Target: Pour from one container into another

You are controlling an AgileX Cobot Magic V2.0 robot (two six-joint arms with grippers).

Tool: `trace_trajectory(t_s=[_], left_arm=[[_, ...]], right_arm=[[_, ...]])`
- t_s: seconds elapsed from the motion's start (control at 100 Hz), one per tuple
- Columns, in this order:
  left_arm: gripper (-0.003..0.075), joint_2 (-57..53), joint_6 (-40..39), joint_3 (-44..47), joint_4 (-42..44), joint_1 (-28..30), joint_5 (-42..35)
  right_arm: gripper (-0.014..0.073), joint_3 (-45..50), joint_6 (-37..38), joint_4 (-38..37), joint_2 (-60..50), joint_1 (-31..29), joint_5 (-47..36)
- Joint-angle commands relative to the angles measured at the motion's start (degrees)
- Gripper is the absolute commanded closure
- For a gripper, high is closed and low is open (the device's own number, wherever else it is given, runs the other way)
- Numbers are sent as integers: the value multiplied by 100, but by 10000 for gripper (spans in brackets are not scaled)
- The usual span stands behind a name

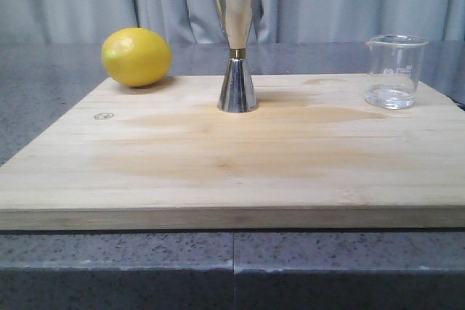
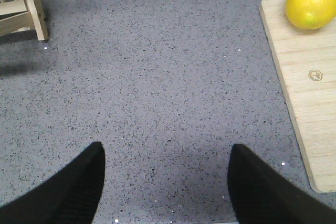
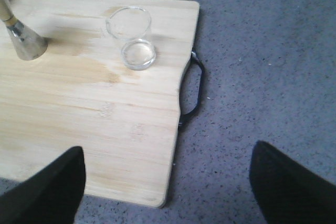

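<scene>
The small clear glass beaker [image 1: 394, 70] stands upright at the back right of the wooden board [image 1: 218, 165]; the right wrist view shows the beaker [image 3: 131, 38] too. The tall steel jigger [image 1: 237, 45] with a gold waist band stands upright at the board's back middle, and its base [image 3: 24, 43] shows in the right wrist view. My left gripper [image 2: 165, 153] hangs open over bare counter, left of the board. My right gripper [image 3: 167, 156] is open above the board's near right corner, well short of the beaker. Neither gripper shows in the front view.
A yellow lemon [image 1: 136, 56] lies at the board's back left corner, also visible as the lemon [image 2: 311, 0] in the left wrist view. A wooden rack [image 2: 23, 6] stands on the grey speckled counter [image 2: 157, 77]. A black handle [image 3: 191, 90] sticks out from the board's right edge.
</scene>
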Motion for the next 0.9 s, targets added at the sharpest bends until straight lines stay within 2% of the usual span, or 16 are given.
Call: trace_trajectory(t_s=[0.0,0.1,0.19,0.37,0.49,0.62,0.89], left_arm=[[271,13,-72,-151,4,20,-51],[294,13,-72,-151,-34,20,-51],[356,13,-72,-151,-57,20,-51],[531,13,-72,-151,-124,20,-51],[649,13,-72,-151,-127,20,-51],[741,13,-72,-151,-127,20,-51],[739,13,-72,-151,-127,20,-51]], right_arm=[[21,-118,47,-311,-127,-37,-402],[78,-118,47,-516,-180,-37,-285],[235,-118,47,-554,-192,-37,-186],[535,-118,47,-567,-192,-37,-151],[659,-118,47,-588,-192,-37,-151],[665,-118,47,-638,-192,-37,-116],[665,-118,47,-638,-192,-37,-82]])
